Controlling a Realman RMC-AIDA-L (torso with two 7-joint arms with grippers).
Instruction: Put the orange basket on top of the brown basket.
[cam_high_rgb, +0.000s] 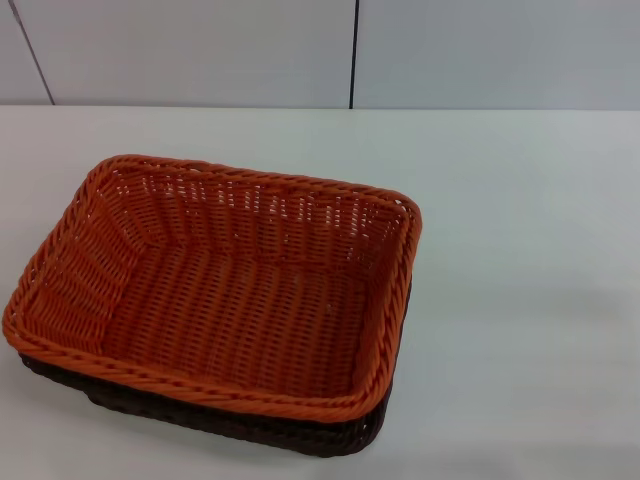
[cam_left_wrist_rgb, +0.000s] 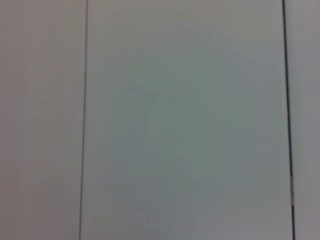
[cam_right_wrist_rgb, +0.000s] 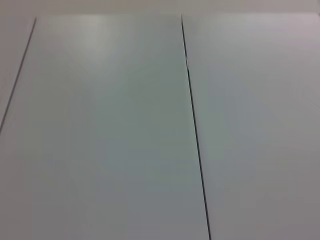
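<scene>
The orange basket (cam_high_rgb: 220, 290) sits nested on top of the brown basket (cam_high_rgb: 250, 425) on the white table, left of centre in the head view. Only the brown basket's dark lower edge shows beneath the orange rim along the near side and the right corner. The orange basket is empty. Neither gripper nor arm appears in the head view. Both wrist views show only pale panels with dark seams, and no fingers.
The white table (cam_high_rgb: 520, 300) stretches to the right of the baskets and behind them. A pale wall (cam_high_rgb: 200, 50) with a dark vertical seam (cam_high_rgb: 353, 55) rises at the table's far edge.
</scene>
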